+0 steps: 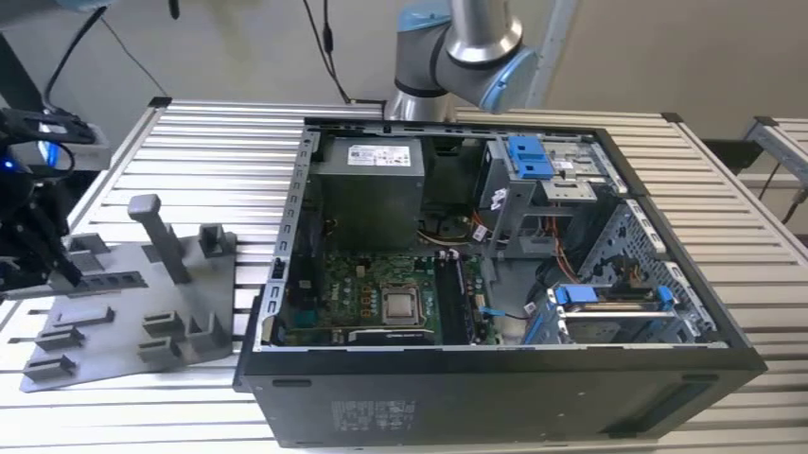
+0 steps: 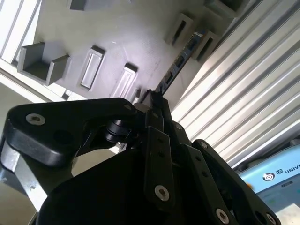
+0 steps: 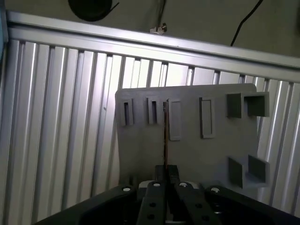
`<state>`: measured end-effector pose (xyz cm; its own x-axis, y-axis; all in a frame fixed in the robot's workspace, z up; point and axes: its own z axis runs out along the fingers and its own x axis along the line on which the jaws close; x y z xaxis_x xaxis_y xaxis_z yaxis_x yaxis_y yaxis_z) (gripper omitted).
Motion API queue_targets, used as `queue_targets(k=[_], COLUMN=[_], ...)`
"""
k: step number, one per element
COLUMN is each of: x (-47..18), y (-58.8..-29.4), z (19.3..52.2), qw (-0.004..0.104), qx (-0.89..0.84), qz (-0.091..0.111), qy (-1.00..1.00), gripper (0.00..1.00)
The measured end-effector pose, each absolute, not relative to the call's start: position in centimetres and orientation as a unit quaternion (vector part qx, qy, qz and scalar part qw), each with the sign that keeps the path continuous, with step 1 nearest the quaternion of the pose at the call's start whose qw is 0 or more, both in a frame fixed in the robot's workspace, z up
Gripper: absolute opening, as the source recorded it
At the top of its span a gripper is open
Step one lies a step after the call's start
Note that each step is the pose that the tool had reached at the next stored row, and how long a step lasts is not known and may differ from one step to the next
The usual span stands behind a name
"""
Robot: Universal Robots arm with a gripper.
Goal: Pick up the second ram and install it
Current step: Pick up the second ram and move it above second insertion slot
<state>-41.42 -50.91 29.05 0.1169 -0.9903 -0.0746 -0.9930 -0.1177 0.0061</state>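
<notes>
One thin flat ram (image 3: 164,129) in claw (image 3: 166,168)

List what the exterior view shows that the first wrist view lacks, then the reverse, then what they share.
Exterior view: the open computer case with its motherboard and power supply, and the arm behind it.
First wrist view: the gripper, which looks closed on a thin memory stick seen edge-on.
Both: the grey slotted plate lying on the ribbed metal table.
</notes>
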Motion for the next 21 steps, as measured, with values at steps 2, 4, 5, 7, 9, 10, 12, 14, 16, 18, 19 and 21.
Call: queue_targets(k=[2,4,5,7,9,10,12,14,16,18,19,21], x=[-41.4,-41.4,-41.4,-41.4,-41.4,-41.4,-41.4,-41.4,-41.4,-41.4,-41.4,-41.4], y=[-50.9,-50.9,-50.9,-50.9,-50.9,-50.9,-50.9,-50.9,-50.9,-50.9,-50.9,-50.9], z=[29.7,30.4,30.7,31.4,31.9,32.2,33.0,33.8,34.6,35.5,35.8,36.3], qw=[0.023,0.022,0.023,0.023,0.023,0.023,0.023,0.023,0.023,0.024,0.024,0.025], qx=[-0.747,-0.747,-0.747,-0.747,-0.747,-0.747,-0.746,-0.746,-0.746,-0.745,-0.745,-0.744], qz=[0.030,0.030,0.030,0.030,0.030,0.030,0.030,0.031,0.031,0.031,0.031,0.032], qy=[0.664,0.664,0.664,0.664,0.664,0.664,0.665,0.665,0.665,0.666,0.666,0.667], gripper=[0.14,0.14,0.14,0.14,0.14,0.14,0.14,0.14,0.14,0.14,0.14,0.14])
